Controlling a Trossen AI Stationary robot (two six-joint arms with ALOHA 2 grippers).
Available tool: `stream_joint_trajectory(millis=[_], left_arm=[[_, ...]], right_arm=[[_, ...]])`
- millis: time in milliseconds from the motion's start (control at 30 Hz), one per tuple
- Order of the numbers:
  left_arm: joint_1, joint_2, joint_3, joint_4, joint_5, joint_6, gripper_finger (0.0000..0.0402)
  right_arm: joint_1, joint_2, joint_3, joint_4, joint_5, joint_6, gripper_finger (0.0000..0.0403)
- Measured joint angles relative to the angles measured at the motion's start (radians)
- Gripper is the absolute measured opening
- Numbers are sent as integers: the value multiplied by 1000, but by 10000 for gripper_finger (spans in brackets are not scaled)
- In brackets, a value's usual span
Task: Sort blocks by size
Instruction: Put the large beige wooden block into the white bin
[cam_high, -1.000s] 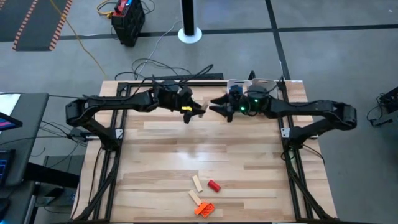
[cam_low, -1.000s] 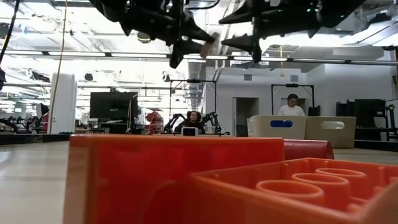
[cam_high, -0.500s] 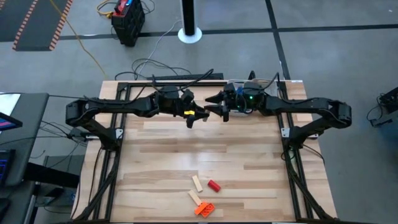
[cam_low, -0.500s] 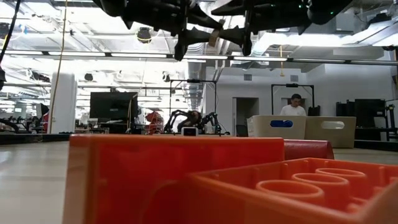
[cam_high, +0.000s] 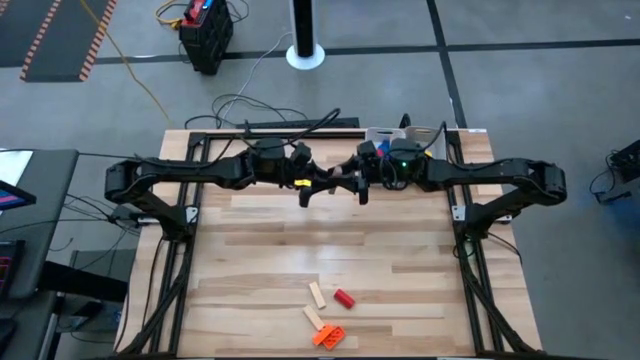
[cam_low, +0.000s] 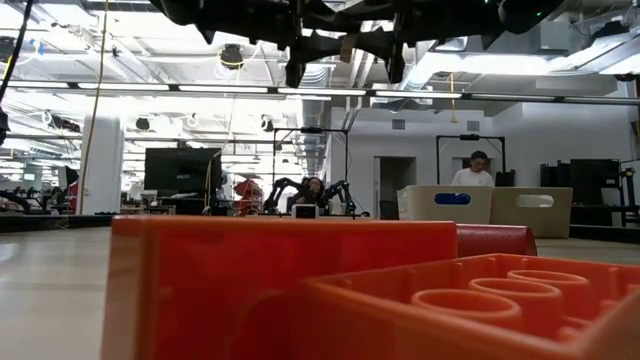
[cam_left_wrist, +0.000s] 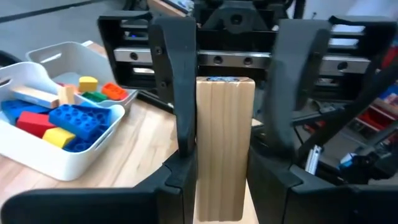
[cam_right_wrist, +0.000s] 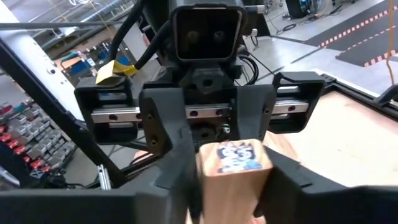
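nearby, white tray (cam_left_wrist: 37, 149) holds mixed blocks (cam_left_wrist: 62, 121); left tool pinches wooden bar (cam_left_wrist: 224, 149), right tool closing on it.

A: What sits nearest the lens?
B: A pale wooden bar (cam_right_wrist: 235, 180) with a blue-and-white sticker on its end, between the right gripper (cam_right_wrist: 230, 186)'s dark fingers (cam_right_wrist: 177, 165).
A: And behind it?
B: The left gripper (cam_right_wrist: 205, 121), facing the camera, clasping the bar's far end.
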Motion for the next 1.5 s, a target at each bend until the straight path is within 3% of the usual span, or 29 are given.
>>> stream_joint_trajectory(millis=[133, 267, 433, 567, 700, 933, 1067, 1300, 1500], left_arm=[[0, -1, 0, 0, 16, 7, 101], [0, -1, 0, 0, 11, -8, 107], [0, -1, 0, -67, -36, -26, 200], [0, -1, 1, -169, -135, -16, 272], [4, 2, 0, -243, -175, -59, 311], [-49, 2, 0, -406, -187, -120, 311], [-91, 2, 0, -478, -205, -122, 305], [-154, 2, 0, -482, -282, -128, 304], [-184, 2, 0, -472, -288, -139, 304]], right_arm=[[9, 0, 0, -6, 5, 0, 138], [2, 0, 0, -6, 2, 2, 135], [-2, 0, 0, -39, 5, 7, 135], [-28, 1, -2, -106, 4, 19, 135], [-68, -5, -1, -211, 6, 30, 135], [-173, -3, 0, -496, 170, 19, 135], [-262, -1, 0, -619, 200, -12, 135], [-379, -1, 0, -637, 234, -133, 141], [-441, -1, 0, -621, 338, -238, 138]])
